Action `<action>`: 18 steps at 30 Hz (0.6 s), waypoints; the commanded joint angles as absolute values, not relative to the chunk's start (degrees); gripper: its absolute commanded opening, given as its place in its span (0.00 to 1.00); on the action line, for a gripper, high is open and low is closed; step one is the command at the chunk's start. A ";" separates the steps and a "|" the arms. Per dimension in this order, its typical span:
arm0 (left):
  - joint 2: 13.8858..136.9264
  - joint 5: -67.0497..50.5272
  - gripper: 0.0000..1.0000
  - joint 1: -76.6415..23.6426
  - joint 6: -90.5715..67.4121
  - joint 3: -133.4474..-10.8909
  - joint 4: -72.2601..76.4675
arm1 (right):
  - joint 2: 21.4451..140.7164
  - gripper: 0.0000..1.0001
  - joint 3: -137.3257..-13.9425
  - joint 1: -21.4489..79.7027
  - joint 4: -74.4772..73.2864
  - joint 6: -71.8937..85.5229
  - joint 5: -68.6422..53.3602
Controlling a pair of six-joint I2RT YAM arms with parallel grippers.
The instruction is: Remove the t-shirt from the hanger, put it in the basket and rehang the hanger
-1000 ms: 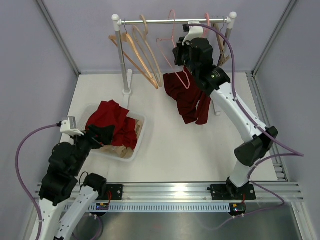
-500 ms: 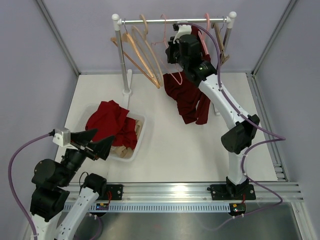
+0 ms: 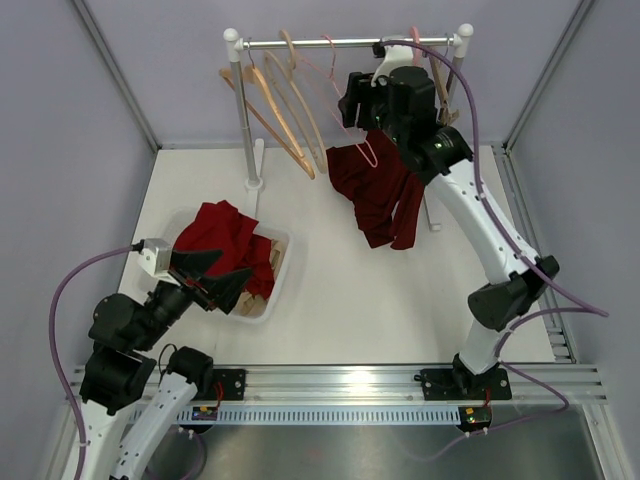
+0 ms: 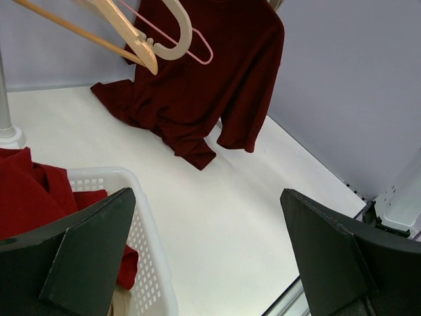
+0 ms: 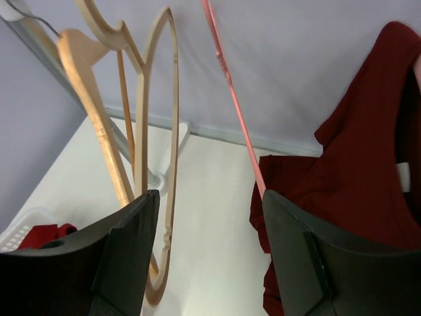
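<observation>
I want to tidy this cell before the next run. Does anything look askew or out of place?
Yes: the dark red t-shirt hangs lopsided at the right end of the rail, its lower part slumped onto the table. The wooden hangers beside it sit tilted at different angles.

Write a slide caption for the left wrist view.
Open left tool frames the dark red t-shirt hanging beyond the white basket, wooden hanger at upper left.

The top view overlooks the whole table (image 3: 330, 290) from above its near edge. The left wrist view looks low from the near-left corner toward the t-shirt (image 3: 375, 195). The right wrist view sits close beside it. All 3 share it.
</observation>
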State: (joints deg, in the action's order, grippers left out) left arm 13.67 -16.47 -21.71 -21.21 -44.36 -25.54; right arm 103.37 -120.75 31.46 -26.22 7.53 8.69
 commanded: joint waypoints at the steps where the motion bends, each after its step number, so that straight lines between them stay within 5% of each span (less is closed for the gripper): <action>1: 15.03 -20.65 0.99 -21.62 -20.57 -43.33 -20.48 | 96.07 0.64 -119.80 29.27 -29.18 6.33 6.95; 3: 15.12 -20.83 0.99 -21.71 -19.96 -43.16 -20.39 | 95.19 0.42 -119.44 27.61 -30.93 5.98 9.03; 6: 15.03 -21.00 0.99 -21.62 -18.28 -42.80 -20.39 | 97.11 0.26 -122.94 25.23 -35.84 5.45 13.16; 13: 14.50 -22.85 0.99 -21.62 -16.62 -39.46 -18.54 | 107.56 0.48 -140.51 17.76 -50.78 5.10 8.89; 18: 14.50 -22.41 0.99 -22.41 -16.26 -39.55 -18.46 | 114.87 0.51 -149.05 15.74 -55.28 3.96 6.07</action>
State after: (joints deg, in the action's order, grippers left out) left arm 14.68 -20.25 -21.96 -17.52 -39.44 -21.89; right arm 113.16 -144.64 16.05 -48.95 6.15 9.30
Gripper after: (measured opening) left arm 0.988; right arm 0.503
